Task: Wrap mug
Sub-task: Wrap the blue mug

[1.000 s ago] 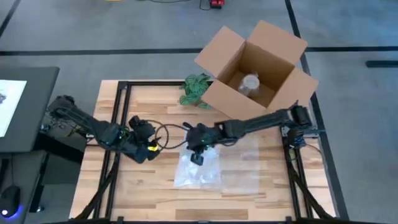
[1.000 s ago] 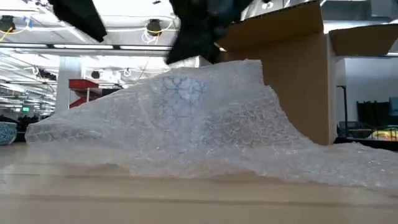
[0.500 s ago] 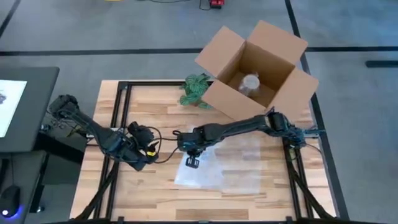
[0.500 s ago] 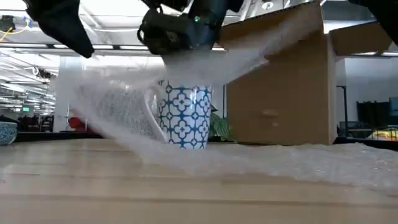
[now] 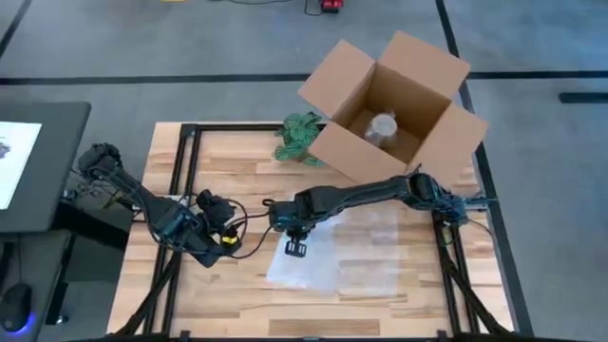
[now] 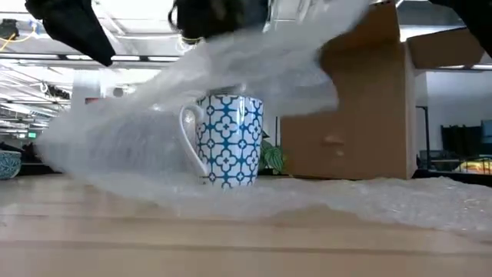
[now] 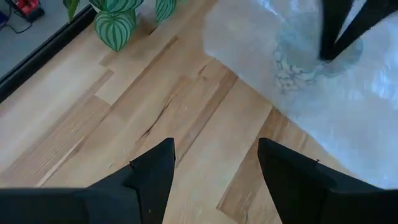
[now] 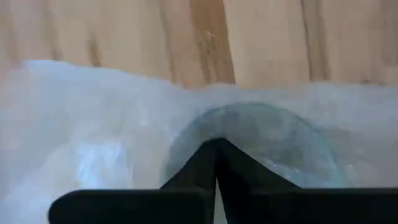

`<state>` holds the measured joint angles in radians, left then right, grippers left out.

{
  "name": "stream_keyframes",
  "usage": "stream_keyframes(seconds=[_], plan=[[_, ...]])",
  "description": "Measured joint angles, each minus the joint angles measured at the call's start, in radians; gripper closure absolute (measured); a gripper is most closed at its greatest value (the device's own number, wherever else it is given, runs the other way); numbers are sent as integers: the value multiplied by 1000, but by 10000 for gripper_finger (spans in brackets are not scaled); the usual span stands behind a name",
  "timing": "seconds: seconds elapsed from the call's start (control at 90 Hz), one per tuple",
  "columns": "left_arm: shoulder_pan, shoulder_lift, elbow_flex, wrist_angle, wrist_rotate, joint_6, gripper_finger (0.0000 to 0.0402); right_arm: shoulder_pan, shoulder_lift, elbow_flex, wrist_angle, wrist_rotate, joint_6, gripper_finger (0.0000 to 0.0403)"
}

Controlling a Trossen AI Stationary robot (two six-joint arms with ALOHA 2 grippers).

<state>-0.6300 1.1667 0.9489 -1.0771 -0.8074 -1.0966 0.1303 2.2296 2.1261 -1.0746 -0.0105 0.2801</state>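
Note:
A blue-and-white patterned mug (image 6: pixel 228 138) stands upright on a sheet of bubble wrap (image 5: pixel 342 256) in the middle of the table. My right gripper (image 5: pixel 295 249) hangs above the mug, shut on a raised part of the wrap (image 6: pixel 254 61), which arches over the mug like a tent. In the high view the mug is hidden under the gripper and wrap. In the right wrist view its rim (image 8: pixel 292 134) shows through the wrap. My left gripper (image 7: pixel 214 158) stands open and empty over bare wood, left of the sheet (image 5: pixel 231 237). My right gripper pinches the bubble wrap (image 8: pixel 186 134) between its two shut fingers, coming from above and pointing down. One layer or several, I cannot tell. The held part is lifted above the mug's rim; the sheet slopes down to the table on the left and its right part (image 6: pixel 430 204) lies flat.
An open cardboard box (image 5: pixel 389 104) with a clear object inside stands at the table's far right. A green striped plant (image 5: pixel 299 135) sits beside it at the far edge. A patterned bowl (image 6: pixel 8 164) shows at the left in the low view. Bare wood lies along the near edge.
My right gripper has moved up and toward the table's left with the wrap. The wrap, which lay draped over the mug, is now raised but still arches over it. My left arm has drawn back a little toward the table's left.

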Motion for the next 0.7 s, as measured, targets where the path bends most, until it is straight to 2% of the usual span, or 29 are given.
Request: stream_keyframes(seconds=[0.089,0.278,0.578,0.7], plan=[[0,0,0,0,-2,0,189,9,-2,47,-50,37,-1,403],[0,0,0,-1,-5,0,189,9,16,58,-77,39,0,403],[1,0,0,21,-5,11,189,-42,154,62,-77,32,0,403],[1,0,0,21,-5,12,189,-53,204,66,-73,-4,-13,403]])
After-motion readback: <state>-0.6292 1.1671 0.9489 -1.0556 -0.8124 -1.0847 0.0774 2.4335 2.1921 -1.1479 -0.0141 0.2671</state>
